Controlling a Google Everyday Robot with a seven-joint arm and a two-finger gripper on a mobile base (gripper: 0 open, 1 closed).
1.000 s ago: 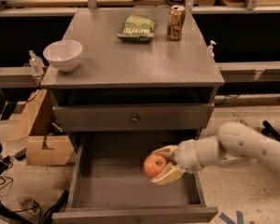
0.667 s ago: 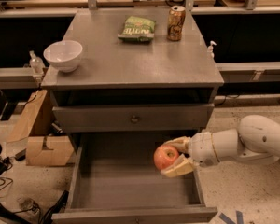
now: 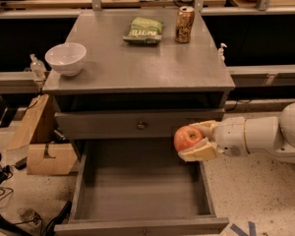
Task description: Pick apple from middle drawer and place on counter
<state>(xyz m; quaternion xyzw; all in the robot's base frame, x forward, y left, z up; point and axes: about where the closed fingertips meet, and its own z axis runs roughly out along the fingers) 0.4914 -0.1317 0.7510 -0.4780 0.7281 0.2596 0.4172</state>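
My gripper (image 3: pixel 194 141) comes in from the right on a white arm and is shut on the red-orange apple (image 3: pixel 187 138). It holds the apple above the right rear part of the open middle drawer (image 3: pixel 137 186), level with the grey drawer front that bears a brass knob (image 3: pixel 141 126). The drawer's bare grey floor shows below. The grey counter (image 3: pixel 137 63) lies above and behind the gripper.
On the counter stand a white bowl (image 3: pixel 66 58) at the left edge, a green snack bag (image 3: pixel 144 30) and a tan drink can (image 3: pixel 185 24) at the back. Cardboard boxes (image 3: pixel 37 141) sit on the floor at left. Wooden desks run along the back.
The gripper has lifted the apple up and to the right, from low inside the drawer to the height of the drawer front above it.
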